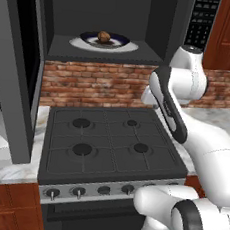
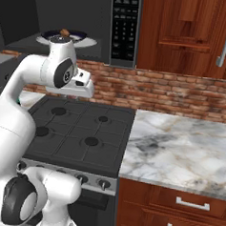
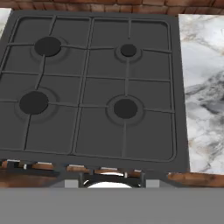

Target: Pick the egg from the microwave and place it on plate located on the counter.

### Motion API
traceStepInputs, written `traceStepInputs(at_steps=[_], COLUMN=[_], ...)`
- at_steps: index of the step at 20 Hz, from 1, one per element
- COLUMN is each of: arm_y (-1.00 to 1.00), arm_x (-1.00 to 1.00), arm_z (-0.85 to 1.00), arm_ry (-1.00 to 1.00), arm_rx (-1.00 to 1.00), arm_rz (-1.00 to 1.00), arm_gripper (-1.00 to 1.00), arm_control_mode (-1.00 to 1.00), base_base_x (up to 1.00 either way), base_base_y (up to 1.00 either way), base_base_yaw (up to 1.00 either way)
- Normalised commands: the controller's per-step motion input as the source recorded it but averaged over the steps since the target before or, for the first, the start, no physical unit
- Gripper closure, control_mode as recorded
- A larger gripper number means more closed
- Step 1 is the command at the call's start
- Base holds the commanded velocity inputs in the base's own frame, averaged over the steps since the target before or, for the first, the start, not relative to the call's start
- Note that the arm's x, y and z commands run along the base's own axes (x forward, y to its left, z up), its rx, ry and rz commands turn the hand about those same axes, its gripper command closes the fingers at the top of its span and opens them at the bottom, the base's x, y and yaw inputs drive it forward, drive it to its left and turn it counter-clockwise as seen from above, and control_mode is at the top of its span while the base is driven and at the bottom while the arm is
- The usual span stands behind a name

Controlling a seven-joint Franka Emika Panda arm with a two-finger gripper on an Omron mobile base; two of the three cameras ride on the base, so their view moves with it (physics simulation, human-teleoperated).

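the egg sits on its dish in the open microwave; the gripper, open and empty over the stove, should stay open while rising squarely toward it.

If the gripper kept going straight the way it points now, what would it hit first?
Most likely the black stove top: the hand view looks straight down onto its burner grates, with nothing between. The exact landing spot is uncertain, probably near the front right burner.
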Motion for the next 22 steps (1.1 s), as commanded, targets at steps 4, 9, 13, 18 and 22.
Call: traceStepInputs(at_steps=[4, 9, 13, 18, 22], arm_y=[0.0, 0.01, 0.1, 0.08, 0.22], arm_x=[-0.17, -0.47, -0.05, -0.01, 0.0], arm_z=[0.0, 0.32, 0.92, 0.99, 0.97], arm_ry=[-0.1, -0.48, -0.47, -0.4, -0.23], arm_rx=[0.0, 0.0, 0.0, 0.01, 0.0], arm_rz=[0.0, 0.0, 0.04, 0.0, 0.0], arm_gripper=[-1.0, -1.0, -1.0, -1.0, -1.0], arm_control_mode=[-1.0, -1.0, -1.0, -1.0, -1.0], base_base_x=[0.0, 0.0, 0.0, 0.0, 0.0], base_base_y=[0.0, 0.0, 0.0, 0.0, 0.0], base_base_yaw=[0.0, 0.0, 0.0, 0.0, 0.0])
